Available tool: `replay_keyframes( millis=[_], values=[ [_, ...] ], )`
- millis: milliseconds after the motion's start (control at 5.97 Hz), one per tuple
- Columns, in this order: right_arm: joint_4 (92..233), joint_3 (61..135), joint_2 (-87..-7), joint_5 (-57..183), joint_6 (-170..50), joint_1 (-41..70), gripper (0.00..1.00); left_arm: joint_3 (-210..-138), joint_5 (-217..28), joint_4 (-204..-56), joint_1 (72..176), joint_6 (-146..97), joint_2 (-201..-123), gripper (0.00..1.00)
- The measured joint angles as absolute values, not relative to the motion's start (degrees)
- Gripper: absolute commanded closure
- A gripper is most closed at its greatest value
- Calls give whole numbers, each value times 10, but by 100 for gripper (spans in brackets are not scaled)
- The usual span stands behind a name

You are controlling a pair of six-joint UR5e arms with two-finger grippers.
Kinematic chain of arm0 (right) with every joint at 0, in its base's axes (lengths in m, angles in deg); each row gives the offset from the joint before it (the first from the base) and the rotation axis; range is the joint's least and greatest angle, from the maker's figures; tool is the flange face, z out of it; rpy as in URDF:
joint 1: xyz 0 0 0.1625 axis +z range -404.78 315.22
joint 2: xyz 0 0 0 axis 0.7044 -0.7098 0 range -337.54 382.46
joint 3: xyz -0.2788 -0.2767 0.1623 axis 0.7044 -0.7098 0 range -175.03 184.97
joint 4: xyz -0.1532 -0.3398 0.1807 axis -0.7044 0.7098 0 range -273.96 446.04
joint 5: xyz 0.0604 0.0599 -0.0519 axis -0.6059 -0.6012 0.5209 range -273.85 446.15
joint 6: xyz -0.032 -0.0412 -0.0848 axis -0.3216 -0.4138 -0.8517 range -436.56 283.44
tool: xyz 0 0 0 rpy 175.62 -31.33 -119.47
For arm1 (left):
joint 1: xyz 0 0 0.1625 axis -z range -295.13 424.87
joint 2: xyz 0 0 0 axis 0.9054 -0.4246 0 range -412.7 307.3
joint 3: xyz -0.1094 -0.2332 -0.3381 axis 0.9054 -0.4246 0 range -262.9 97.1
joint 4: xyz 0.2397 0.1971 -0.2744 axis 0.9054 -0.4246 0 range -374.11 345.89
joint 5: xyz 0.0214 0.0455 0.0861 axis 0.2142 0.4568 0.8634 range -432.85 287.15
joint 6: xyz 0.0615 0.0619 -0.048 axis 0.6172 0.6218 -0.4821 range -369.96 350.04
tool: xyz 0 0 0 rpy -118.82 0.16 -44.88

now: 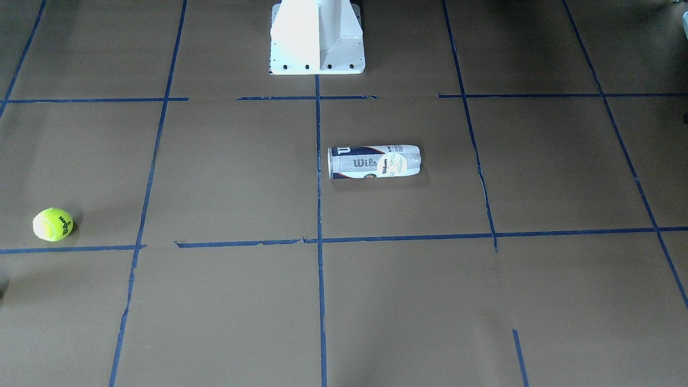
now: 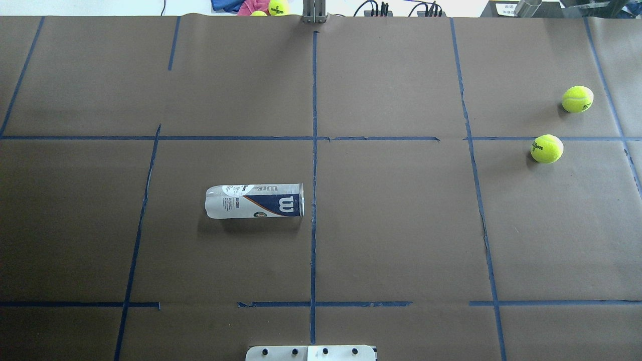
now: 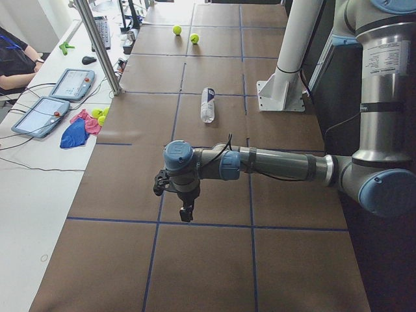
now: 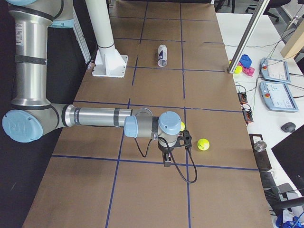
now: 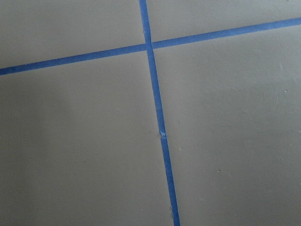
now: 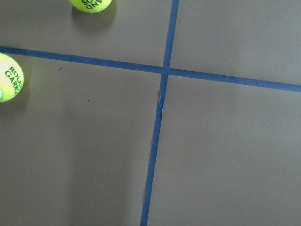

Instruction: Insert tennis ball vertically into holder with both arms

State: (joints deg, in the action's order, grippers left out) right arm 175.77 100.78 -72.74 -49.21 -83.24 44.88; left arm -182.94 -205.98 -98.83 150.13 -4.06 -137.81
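Lying on its side, holder (image 2: pixel 254 201), long axis left-right, rim rightward; left pincer (image 3: pixel 186 213), right pincer (image 4: pixel 166 160): opening untellable.

Straight down onto a flat brown paper table covering (image 6: pixel 225 155). Two strips of blue tape (image 6: pixel 163 70) cross just right of centre, one running side to side and dipping slightly to the right, the other running top to bottom. Top left, a fuzzy neon yellow-green tennis ball (image 6: pixel 91 4) is cut off by the upper edge, with black letters showing. At the left edge, just under the crosswise strip, sits a second yellow-green tennis ball (image 6: pixel 9 77), half out of view, with black lettering reading "ROLA" over "GARR".
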Motion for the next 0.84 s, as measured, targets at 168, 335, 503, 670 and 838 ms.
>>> replay_keyframes(
  millis=[168,335,503,670,838],
  values=[
    [1758,1008,-726,-492,-832,448,0,-1833,-2059,-988,1501,-40,-1377,0],
    [1758,1008,-724,-492,-832,448,0,-1837,-2058,-987,1501,-40,-1376,0],
    [1758,1008,-721,-492,-830,446,0,-1840,-2058,-987,1501,-41,-1377,0],
    [1757,1008,-716,-492,-826,444,0,-1840,-2059,-991,1500,-43,-1387,0],
    [1757,1009,-714,-492,-823,442,0,-1840,-2060,-1001,1499,-45,-1410,0]
  ],
)
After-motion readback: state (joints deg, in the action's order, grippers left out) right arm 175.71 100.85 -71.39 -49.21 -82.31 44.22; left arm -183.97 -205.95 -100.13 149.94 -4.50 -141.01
